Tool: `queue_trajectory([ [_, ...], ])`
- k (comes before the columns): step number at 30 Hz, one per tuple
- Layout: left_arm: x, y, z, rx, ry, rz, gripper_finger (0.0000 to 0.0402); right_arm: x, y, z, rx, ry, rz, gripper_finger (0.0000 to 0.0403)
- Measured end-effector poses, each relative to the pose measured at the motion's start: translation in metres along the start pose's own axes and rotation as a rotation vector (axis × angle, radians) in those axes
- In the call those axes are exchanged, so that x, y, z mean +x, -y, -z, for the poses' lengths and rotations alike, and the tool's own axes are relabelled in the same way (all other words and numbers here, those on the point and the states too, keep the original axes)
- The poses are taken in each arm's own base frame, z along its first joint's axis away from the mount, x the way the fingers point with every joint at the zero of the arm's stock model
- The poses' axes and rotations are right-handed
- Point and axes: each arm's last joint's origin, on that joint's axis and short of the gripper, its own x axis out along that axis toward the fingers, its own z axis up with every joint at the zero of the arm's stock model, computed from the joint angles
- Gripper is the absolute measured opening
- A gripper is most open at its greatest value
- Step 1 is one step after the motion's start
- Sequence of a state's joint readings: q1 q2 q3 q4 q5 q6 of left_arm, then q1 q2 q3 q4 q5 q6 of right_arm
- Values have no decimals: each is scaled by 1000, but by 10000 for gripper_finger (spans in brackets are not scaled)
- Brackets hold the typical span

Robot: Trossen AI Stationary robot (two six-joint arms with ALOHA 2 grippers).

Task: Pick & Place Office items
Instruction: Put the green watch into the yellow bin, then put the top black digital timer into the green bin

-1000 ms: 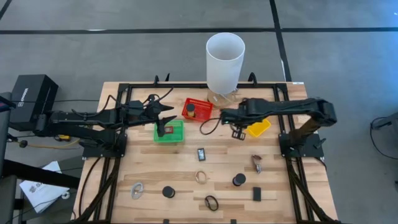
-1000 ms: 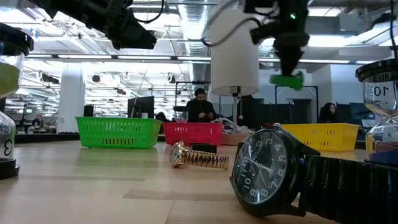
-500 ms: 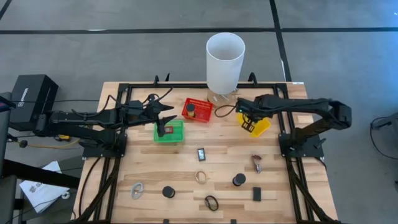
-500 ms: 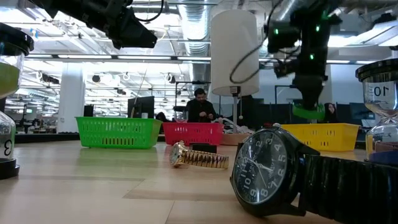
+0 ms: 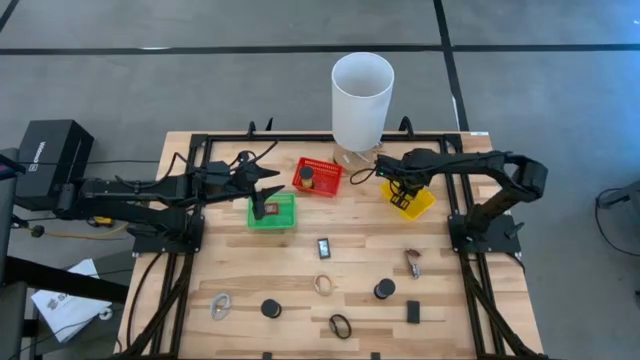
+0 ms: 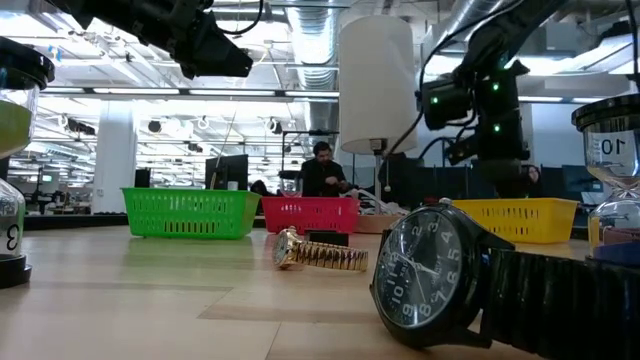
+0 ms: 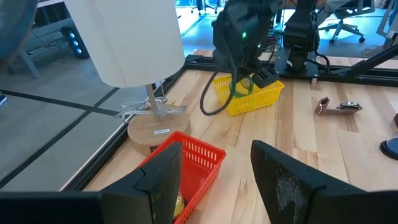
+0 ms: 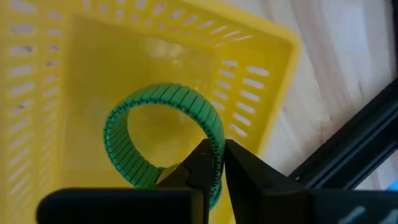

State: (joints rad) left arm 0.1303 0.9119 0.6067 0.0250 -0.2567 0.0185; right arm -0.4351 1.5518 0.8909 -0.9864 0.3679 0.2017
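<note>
1. We see the right claw (image 8: 214,165) down inside the yellow basket (image 8: 267,74), its fingers pinching the green band (image 8: 168,99), which hangs as a loop over the basket floor. The fingers look only barely parted, so the band may cling to one pad when we lift and ride back out of the yellow basket.

2. The band is springy. If we let go while it stands on edge, it could roll or hop over the low wall of the yellow basket onto the tabletop (image 5: 300,270).

3. In the high view the right claw (image 5: 400,195) works near the yellow basket's (image 5: 420,207) rim. A sideways pull on leaving could catch the mesh wall and drag or tip the light basket.

4. The tall white cylinder (image 5: 361,100) stands just beside the yellow basket. Swinging the right arm away carelessly could knock it.

5. The left claw (image 5: 262,195) waits well apart from the yellow basket, above the green basket (image 5: 285,218), with its fingers (image 7: 155,180) spread open and nothing between them. It poses little risk unless both arms head for the red basket (image 5: 325,178) that sits between them.

6. The remaining office items, such as the black disc (image 5: 271,308) and the black band loop (image 5: 340,326), lie far from the yellow basket on the tabletop.
</note>
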Motion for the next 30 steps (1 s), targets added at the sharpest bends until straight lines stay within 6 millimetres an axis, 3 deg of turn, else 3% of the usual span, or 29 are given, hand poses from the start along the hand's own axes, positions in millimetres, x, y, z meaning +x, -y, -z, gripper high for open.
queue_trajectory([
  [7,0,0,0,0,0,0,186,8,-4,-3,-16,-36,7,58],
  [15,0,0,0,0,1,0,186,-3,-1,-8,-7,-9,2,85],
  [23,0,0,0,0,2,0,186,-37,0,-16,27,8,1,93],
  [30,0,0,0,-1,3,0,186,-83,-19,-13,-62,160,-35,93],
])
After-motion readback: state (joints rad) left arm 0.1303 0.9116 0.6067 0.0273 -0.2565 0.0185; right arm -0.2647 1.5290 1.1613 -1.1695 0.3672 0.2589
